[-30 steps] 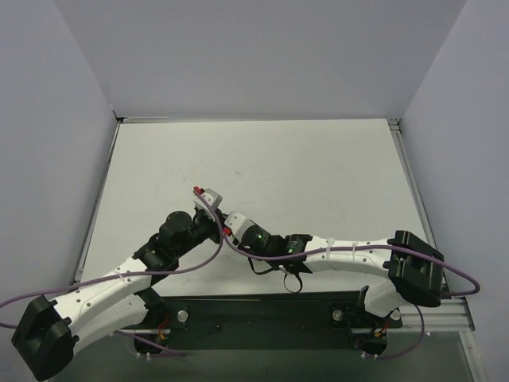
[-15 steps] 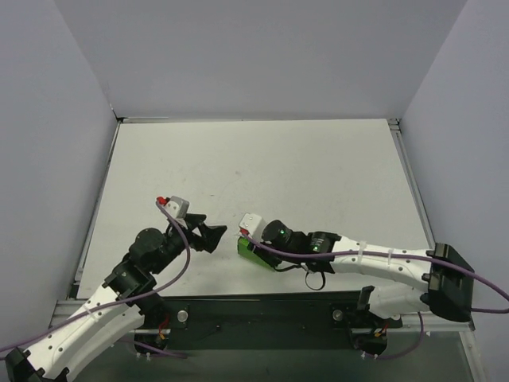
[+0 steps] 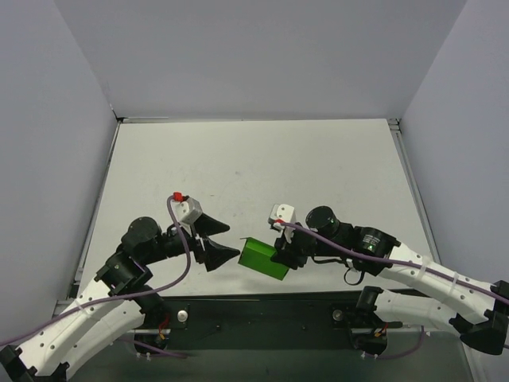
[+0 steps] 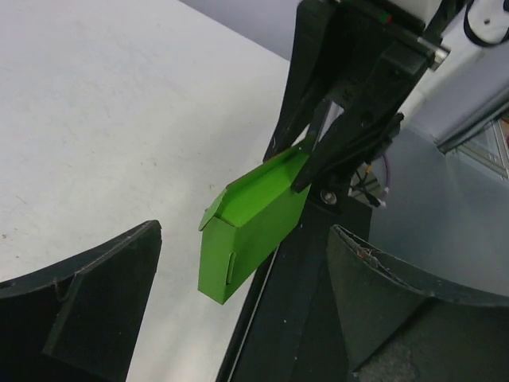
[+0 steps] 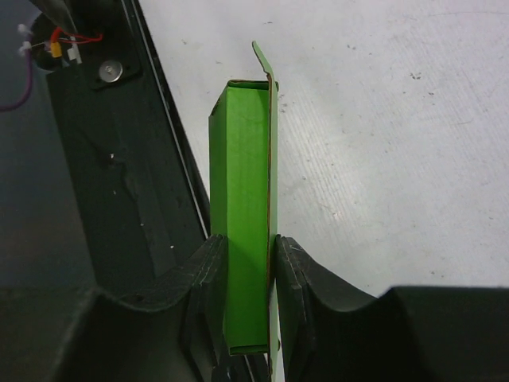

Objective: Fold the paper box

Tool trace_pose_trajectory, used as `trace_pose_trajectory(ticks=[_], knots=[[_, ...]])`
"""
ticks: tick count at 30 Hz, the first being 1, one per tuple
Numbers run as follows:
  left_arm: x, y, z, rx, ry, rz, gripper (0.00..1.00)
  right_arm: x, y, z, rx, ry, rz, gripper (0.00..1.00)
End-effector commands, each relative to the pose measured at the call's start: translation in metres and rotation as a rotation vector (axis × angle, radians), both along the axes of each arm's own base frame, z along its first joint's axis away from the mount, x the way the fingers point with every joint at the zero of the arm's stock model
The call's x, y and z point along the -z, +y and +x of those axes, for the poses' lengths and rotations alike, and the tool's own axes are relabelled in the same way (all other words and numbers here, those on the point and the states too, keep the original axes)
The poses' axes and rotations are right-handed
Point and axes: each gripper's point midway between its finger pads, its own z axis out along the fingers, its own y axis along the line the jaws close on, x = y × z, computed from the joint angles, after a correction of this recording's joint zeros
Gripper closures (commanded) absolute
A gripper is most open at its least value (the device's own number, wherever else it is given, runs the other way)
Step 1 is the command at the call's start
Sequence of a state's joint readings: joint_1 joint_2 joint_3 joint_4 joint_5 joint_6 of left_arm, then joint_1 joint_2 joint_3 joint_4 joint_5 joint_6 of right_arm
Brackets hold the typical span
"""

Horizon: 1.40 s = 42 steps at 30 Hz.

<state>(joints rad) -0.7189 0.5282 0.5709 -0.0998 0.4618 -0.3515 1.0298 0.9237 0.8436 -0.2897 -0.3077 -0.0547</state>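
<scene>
Here, in the overhead view, the left fingers (image 3: 215, 225) sit left of centre in the lower half of the frame, spread wide with nothing between them. Their tips point right at the paper box (image 3: 265, 259). In the left wrist view the two dark fingers (image 4: 87, 318) fill the lower corners. The green box (image 4: 250, 223) hangs tilted in the gap ahead of them and touches neither.

The box lies at lower centre of the overhead frame, just above the black base plate (image 3: 262, 306), and its left end is free. A small end flap (image 4: 211, 219) stands ajar on that end.

Its right end is pinched by the right fingers (image 3: 288, 253), which are drawn in narrow on the card. The right wrist view shows the two pads (image 5: 203, 302) pressed on the box's (image 5: 242, 223) flat sides at the bottom of the frame, and the box runs up the middle to a thin flap (image 5: 261, 60) at the top.

The bench (image 3: 278, 159) is pale grey-white and lightly scuffed. Plain lilac-grey walls stand at the left (image 3: 48, 119), back (image 3: 262, 56) and right (image 3: 469, 95).

Counted: one box, two arms, two pairs of fingers, three walls, and one purple cable (image 3: 179, 270) visible on each arm.
</scene>
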Motion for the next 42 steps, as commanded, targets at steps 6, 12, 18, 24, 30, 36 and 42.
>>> trace_pose_trajectory(ticks=[6, 12, 18, 24, 30, 36, 42], knots=[[0.014, -0.023, -0.029, 0.3, -0.02, 0.066, 0.05, -0.031, 0.006, -0.021, -0.123, 0.043, 0.068, 1.0], [0.012, -0.035, -0.035, 0.396, -0.001, 0.021, 0.05, -0.035, 0.011, -0.023, -0.155, 0.053, 0.068, 1.0], [0.014, -0.042, -0.039, 0.457, 0.034, 0.002, 0.21, -0.034, 0.016, -0.023, -0.181, 0.056, 0.063, 1.0], [0.022, -0.044, -0.046, 0.515, 0.068, 0.014, 0.26, -0.034, 0.022, -0.02, -0.195, 0.055, 0.062, 1.0], [0.032, -0.046, -0.05, 0.551, 0.102, 0.053, 0.23, -0.036, 0.026, -0.015, -0.199, 0.051, 0.068, 1.0], [0.034, -0.048, -0.048, 0.559, 0.089, 0.068, 0.72, -0.039, 0.029, -0.01, -0.203, 0.054, 0.076, 1.0], [0.029, -0.05, -0.039, 0.538, 0.017, 0.082, 1.0, -0.042, 0.028, 0.008, -0.126, 0.054, 0.106, 0.69]])
